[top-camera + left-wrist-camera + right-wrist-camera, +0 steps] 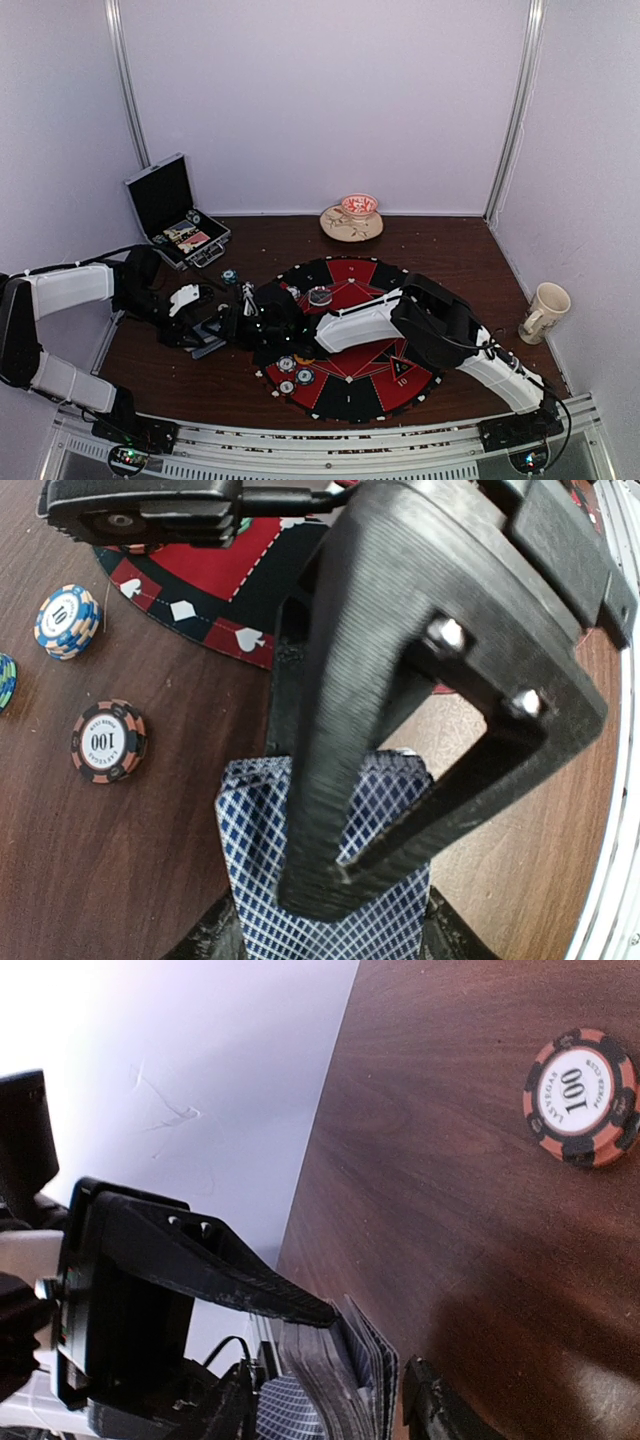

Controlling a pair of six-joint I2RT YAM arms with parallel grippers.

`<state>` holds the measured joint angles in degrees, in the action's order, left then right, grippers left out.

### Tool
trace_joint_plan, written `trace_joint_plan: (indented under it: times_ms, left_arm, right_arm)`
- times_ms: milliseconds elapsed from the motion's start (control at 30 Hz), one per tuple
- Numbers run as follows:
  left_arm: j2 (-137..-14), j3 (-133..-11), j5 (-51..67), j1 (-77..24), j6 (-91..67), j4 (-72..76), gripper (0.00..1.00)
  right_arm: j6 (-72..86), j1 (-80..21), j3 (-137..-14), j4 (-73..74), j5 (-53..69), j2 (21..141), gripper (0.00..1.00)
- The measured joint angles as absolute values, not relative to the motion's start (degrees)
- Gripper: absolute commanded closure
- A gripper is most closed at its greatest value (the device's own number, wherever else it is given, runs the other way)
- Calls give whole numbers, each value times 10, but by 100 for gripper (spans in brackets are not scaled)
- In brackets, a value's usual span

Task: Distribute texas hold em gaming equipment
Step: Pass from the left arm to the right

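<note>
In the left hand (330,935), card deck (250,870), edge inside the right hand (378,1360)

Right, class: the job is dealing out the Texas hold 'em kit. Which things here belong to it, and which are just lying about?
Belong to the job:
deck of cards
orange 100 chip
blue 10 chip stack
three clustered chips
open case
round mat

Just lying about:
mug
bowl
</note>
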<state>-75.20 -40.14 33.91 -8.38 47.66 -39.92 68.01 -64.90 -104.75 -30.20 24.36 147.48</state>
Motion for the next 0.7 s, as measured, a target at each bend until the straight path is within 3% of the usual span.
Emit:
trace_joint_plan:
  times_ms: [367,533,600,700]
  left_arm:
    - [-751,-393,333,-91,476,-387,46]
    - [-750,-390,322,-94,477,-385,43]
    - [-750,-389,319,-96,477,-384,38]
    - [-750,-388,319,-98,474,-384,11]
  right_arm:
    - [705,-649,-1047,-312,258,1478,74]
    - [726,-649,-1047,-312,264,1486,100]
    - [729,-648,-1047,-314,268,1486,100]
    - [733,-648,-1047,-324,272,1487,100]
